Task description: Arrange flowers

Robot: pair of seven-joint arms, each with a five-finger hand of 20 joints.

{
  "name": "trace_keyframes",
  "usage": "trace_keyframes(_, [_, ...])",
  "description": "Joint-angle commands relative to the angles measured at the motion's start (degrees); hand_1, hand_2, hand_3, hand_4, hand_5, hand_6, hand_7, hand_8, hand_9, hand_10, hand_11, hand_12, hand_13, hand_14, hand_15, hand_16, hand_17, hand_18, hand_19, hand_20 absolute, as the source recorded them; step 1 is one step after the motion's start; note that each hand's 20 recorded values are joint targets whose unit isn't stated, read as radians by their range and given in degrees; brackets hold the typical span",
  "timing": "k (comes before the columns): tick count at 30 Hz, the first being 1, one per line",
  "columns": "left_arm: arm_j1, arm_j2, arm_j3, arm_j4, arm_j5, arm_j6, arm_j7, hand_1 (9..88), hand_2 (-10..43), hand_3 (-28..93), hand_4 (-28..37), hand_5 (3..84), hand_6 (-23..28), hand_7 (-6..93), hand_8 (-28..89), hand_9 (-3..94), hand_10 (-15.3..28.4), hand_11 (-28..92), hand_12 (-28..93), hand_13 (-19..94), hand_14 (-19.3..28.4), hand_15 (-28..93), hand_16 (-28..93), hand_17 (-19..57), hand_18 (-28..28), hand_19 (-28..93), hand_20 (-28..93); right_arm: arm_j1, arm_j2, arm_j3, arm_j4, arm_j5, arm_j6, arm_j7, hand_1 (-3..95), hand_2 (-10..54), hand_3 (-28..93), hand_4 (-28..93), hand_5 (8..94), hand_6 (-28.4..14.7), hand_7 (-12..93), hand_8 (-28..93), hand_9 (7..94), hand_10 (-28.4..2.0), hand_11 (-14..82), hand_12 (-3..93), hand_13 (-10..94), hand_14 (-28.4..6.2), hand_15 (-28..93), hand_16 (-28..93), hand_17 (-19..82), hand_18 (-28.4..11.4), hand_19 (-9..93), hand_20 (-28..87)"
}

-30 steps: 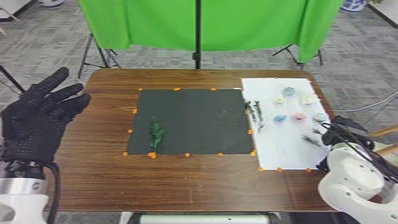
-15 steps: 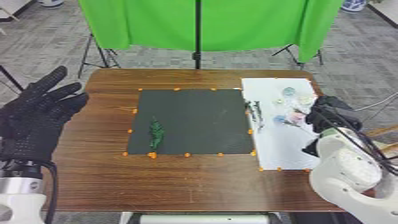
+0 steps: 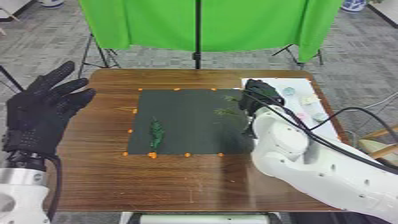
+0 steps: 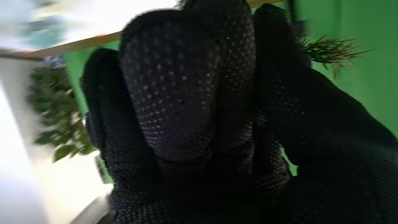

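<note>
Wood table (image 3: 178, 185) w/ dark mat (image 3: 182, 105), white sheet (image 3: 298, 84); green cloth (image 3: 142, 25) & gray floor (image 3: 44, 50) (carpet) in bkgd. R hand (image 3: 256, 95) pinches spiky sprig (image 3: 228, 112) over mat; L hand (image 3: 37, 115) spread.

Left arm (image 3: 16, 202), near left: white rounded shell, pale grey collar (image 3: 23, 176), dark cuff (image 3: 25, 159), black cable (image 3: 58, 187) alongside. Left hand (image 3: 35, 117): black fabric glove. Right arm (image 3: 298, 172), near right: smooth white shell, curved sections, dark cables (image 3: 308, 131) over it. Right hand (image 3: 258, 92): black too. Wrist view: right hand's (image 4: 169, 85) fabric speckled with pale dots.
</note>
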Motion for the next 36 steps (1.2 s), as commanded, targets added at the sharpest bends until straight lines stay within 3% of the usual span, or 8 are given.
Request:
trace_keyframes(1, [-0.91,0.32,-0.87,0.2,0.75,-0.55,-1.62,21.4,8.0,78,-26.4,36.2,9.4,14.3,-9,33.6,21.6,32,12,26,28.4,61,-12,-5.3,26.5,62,26,2.6,-13.33,-2.26,3.46,1.71,-2.84,-1.34,57.3,-9.5,66,-28,89.6,0.3,16,7,93.7,-8.3,31.1,16.1,94,-3.4,50,16,61,-14.4,93,1])
trace_keyframes(6, [-3.58,1.18,-0.03,1.1,0.69,-1.86,-1.75,21.5,8.0,78,-26.3,36.4,9.5,14.9,-9,33.6,21.8,33,12,26,28.4,61,-12,-5.3,26.5,62,26,4.47,-17.67,-5.62,6.47,3.48,-3.25,-0.35,57.1,-9.5,66,-28,89.5,0.1,17,7,93.7,-8.2,32.3,15.4,94,-3.1,50,16,61,-14.5,93,2])
trace_keyframes(10, [-5.89,2.46,1.5,2.03,0.43,-2.82,-0.72,21.5,8.0,78,-26.3,36.4,9.5,15.1,-9,33.7,21.9,33,12,27,28.4,61,-12,-5.3,26.5,62,26,6.85,-20.21,-8.7,8.89,4.92,-2.81,0.85,56.6,-9.5,67,-28,89.5,0.1,17,7,93.7,-7.9,32.9,14.9,94,-2.8,51,16,61,-14.6,93,3])
trace_keyframes(15, [-8.91,3.53,3.54,3.1,0.2,-3.82,-0.63,21.7,7.9,79,-26.4,36.5,9.6,15.4,-10,33.8,21.9,33,12,27,28.4,61,-12,-5.4,26.5,62,26,7.85,-21.89,-10.23,11.4,6.5,-2.36,2.39,55.9,-9.5,67,-28,89.5,0.4,18,7,93.7,-7.9,33.8,14.3,94,-2.6,51,15,61,-14.5,93,3])
trace_keyframes(20, [-10.19,4.07,4.29,3.64,0.09,-4.39,-0.23,21.6,7.9,79,-26.4,36.5,9.7,15.5,-10,33.7,22.0,33,12,26,28.4,61,-12,-5.5,26.6,62,26,8.09,-22.89,-10.66,13.02,7.46,-1.93,3.55,55.4,-9.5,68,-28,89.4,0.4,18,7,93.7,-7.9,34.5,13.6,94,-2.5,51,15,61,-14.6,93,4])
trace_keyframes(25, [-12.32,4.37,5.49,4.33,0.2,-5.04,-0.8,21.6,7.9,79,-26.3,36.6,9.7,15.5,-10,33.7,22.1,33,12,26,28.4,61,-12,-5.5,26.6,62,26,8.41,-23.99,-11.78,14.31,6.66,-1.33,4.77,55.0,-9.5,68,-28,89.4,0.3,18,7,93.7,-7.7,35.0,13.3,94,-2.5,52,15,61,-14.5,93,4])
trace_keyframes(32, [-17.1,5.28,8.64,5.76,0.21,-6.55,-1.29,21.8,7.9,79,-26.3,36.7,9.9,15.5,-10,33.7,22.2,33,12,26,28.4,60,-12,-5.7,26.6,62,26,9.55,-24.72,-13.36,15.8,8.51,-0.03,6.54,53.7,-9.5,68,-28,89.0,0.2,18,6,93.7,-7.6,35.6,13.2,94,-2.3,52,15,62,-14.5,93,5])
trace_keyframes(36, [-17.01,5.31,8.72,5.75,0.24,-6.83,-1.16,21.9,7.9,79,-26.4,36.7,9.9,15.6,-10,33.8,22.2,33,12,26,28.4,60,-12,-5.8,26.6,62,26,9.4,-24.95,-13.98,16.24,7.83,0.17,7.47,52.0,-9.5,67,-28,87.8,-0.2,17,6,93.7,-7.6,35.3,13.1,94,-2.3,52,15,62,-14.4,93,5])
